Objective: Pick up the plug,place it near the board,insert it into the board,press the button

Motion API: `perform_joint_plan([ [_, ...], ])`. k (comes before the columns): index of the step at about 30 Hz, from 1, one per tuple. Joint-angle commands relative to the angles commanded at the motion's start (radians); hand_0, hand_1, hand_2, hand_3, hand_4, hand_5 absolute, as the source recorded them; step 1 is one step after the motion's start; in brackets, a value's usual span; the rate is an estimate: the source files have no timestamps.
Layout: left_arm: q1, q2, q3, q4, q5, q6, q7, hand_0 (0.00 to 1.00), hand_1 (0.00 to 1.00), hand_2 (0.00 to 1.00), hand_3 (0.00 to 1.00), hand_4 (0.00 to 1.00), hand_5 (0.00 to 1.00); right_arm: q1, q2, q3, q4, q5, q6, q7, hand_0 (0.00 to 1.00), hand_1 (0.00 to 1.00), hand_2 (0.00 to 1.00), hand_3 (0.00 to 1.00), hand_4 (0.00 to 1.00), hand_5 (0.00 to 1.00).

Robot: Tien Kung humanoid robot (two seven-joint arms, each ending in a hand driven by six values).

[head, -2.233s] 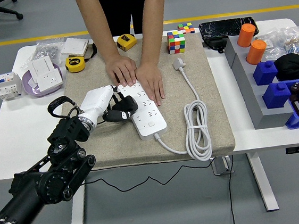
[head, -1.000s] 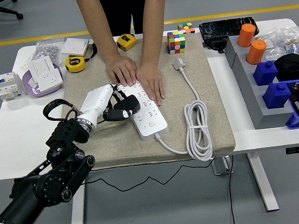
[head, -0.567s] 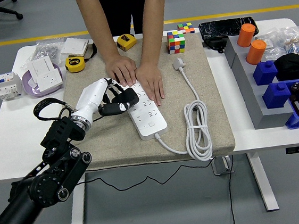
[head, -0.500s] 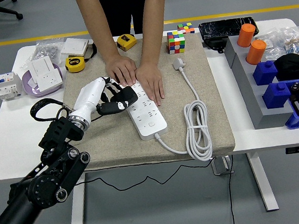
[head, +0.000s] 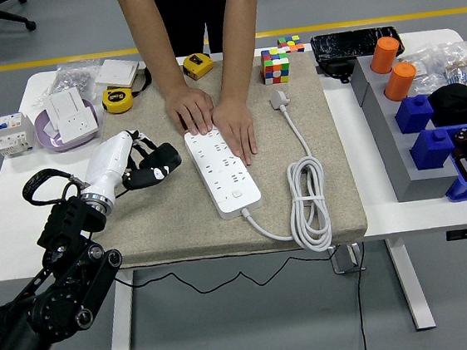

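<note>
The left hand [head: 136, 162] hangs over the left part of the beige mat [head: 172, 223], its fingers [head: 149, 154] curled around a black plug [head: 156, 165]. The plug sits just left of the white power strip [head: 221, 169], clear of its sockets. The power strip lies diagonally across the mat, and its white cord [head: 308, 205] loops in a coil to the right, ending in a grey plug [head: 279, 99] near the mat's far edge. A person at the far side of the tabletop [head: 21, 222] presses both hands [head: 211, 117] flat on the strip's far end. A colourful cube [head: 275, 65] stands on the mat's far edge, right of the person's arms. The right hand is out of view.
</note>
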Motion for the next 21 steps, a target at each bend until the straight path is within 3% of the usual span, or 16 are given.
perform_joint_plan([
  [8,0.007,0.000,0.011,0.016,0.013,-0.029,0.008,0.349,0.295,0.362,0.408,0.628,0.251,0.006,0.001,-0.003,0.000,0.006,-0.001,0.002,0.820,0.723,0.700,0.634,0.938,0.607],
  [9,0.007,0.000,0.012,0.015,0.013,-0.034,0.008,0.419,0.421,0.448,0.465,0.642,0.254,0.006,0.001,-0.002,0.000,0.006,-0.001,0.002,0.820,0.723,0.701,0.635,0.938,0.606],
  [14,0.007,0.000,0.011,0.015,0.013,-0.075,0.016,0.419,0.421,0.448,0.465,0.642,0.254,0.007,0.001,0.002,0.000,0.004,-0.001,0.002,0.820,0.723,0.701,0.635,0.938,0.606],
  [15,0.007,0.001,0.010,0.014,0.013,-0.086,0.018,0.634,0.656,0.563,0.552,0.825,0.272,0.007,0.001,0.003,0.000,0.004,-0.001,0.002,0.820,0.724,0.700,0.635,0.938,0.606],
  [20,0.011,0.005,0.008,0.011,0.013,-0.148,0.033,0.634,0.656,0.563,0.552,0.825,0.272,0.006,0.001,0.005,0.000,-0.001,0.000,0.000,0.820,0.724,0.700,0.635,0.938,0.606],
  [21,0.013,0.005,0.007,0.009,0.007,-0.161,0.036,0.851,0.863,0.789,0.762,0.998,0.460,0.005,0.001,0.004,0.000,-0.001,0.000,0.000,0.820,0.724,0.700,0.635,0.938,0.606],
])
